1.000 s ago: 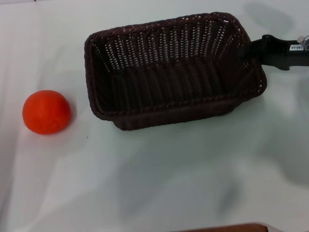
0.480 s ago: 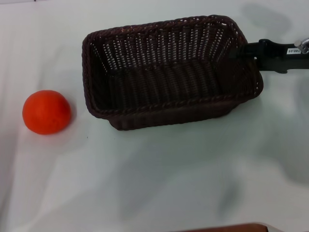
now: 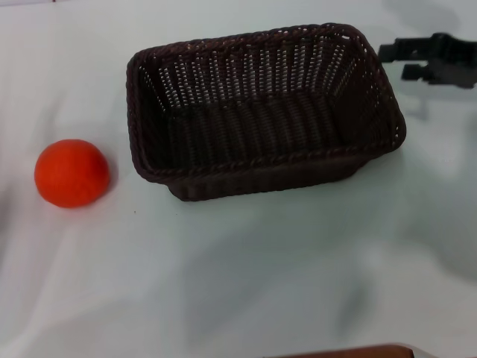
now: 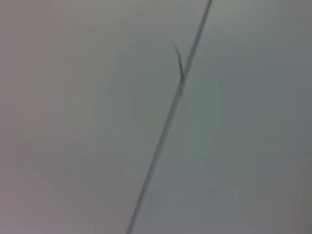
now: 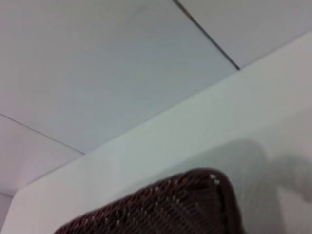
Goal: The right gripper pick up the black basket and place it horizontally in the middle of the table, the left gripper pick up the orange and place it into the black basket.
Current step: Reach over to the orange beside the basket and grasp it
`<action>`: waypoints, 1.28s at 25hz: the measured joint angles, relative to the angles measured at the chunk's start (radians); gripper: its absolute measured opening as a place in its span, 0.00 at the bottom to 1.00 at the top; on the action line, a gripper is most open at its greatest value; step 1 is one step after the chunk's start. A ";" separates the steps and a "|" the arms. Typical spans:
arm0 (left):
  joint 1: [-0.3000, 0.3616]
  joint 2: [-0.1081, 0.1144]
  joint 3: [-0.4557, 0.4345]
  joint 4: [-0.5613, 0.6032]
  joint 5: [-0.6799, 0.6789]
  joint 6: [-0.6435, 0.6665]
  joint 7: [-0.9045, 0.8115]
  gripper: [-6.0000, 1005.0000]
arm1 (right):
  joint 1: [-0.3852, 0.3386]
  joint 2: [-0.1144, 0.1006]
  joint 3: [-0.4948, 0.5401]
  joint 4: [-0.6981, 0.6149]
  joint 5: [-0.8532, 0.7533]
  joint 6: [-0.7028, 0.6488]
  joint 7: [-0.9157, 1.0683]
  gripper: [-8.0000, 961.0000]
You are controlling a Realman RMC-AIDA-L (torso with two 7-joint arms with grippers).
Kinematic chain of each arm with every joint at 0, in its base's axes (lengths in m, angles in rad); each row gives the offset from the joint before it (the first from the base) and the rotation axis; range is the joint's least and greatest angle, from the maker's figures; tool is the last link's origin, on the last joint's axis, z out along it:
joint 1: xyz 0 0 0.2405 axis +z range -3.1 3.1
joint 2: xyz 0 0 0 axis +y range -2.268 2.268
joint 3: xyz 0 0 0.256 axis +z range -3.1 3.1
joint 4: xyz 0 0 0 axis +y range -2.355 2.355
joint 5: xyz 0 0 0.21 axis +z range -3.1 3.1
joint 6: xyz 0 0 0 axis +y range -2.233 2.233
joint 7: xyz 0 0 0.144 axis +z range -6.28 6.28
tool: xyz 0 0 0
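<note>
The black basket [image 3: 261,112] stands upright on the white table [image 3: 261,283], long side across the view, and it is empty. Its corner also shows in the right wrist view [image 5: 161,209]. The orange [image 3: 72,172] lies on the cloth to the left of the basket, a short gap away. My right gripper [image 3: 393,62] is at the far right, just off the basket's right rim, open, touching nothing. My left gripper is out of view; the left wrist view shows only a pale surface with a thin dark line [image 4: 165,126].
A brown edge [image 3: 350,350] shows at the bottom of the head view. White cloth stretches in front of the basket and around the orange. The right wrist view shows a pale wall and panels [image 5: 122,73] beyond the table.
My right gripper has let go of the basket's right rim and drawn back to the right. The basket has settled on the table. The orange has not moved.
</note>
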State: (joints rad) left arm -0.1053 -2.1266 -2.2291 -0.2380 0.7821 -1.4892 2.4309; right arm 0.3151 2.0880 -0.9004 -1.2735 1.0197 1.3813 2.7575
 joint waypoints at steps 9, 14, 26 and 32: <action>0.088 0.149 0.112 -0.246 0.325 0.073 -0.383 0.82 | -0.004 -0.002 0.206 -0.015 0.105 0.032 -0.193 0.77; 0.066 0.118 0.102 -0.281 0.453 0.118 -0.378 0.82 | 0.002 -0.008 0.319 -0.009 0.203 0.044 -0.324 0.76; -0.001 -0.029 0.079 -0.277 0.506 0.323 -0.216 0.81 | -0.001 -0.004 0.405 0.219 0.522 0.041 -0.631 0.76; -0.007 -0.028 0.084 -0.272 0.506 0.352 -0.224 0.80 | -0.009 -0.004 0.419 0.265 0.567 0.055 -0.706 0.75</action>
State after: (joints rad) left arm -0.1125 -2.1545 -2.1453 -0.5104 1.2885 -1.1373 2.2073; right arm 0.3065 2.0840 -0.4809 -1.0082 1.5869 1.4360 2.0519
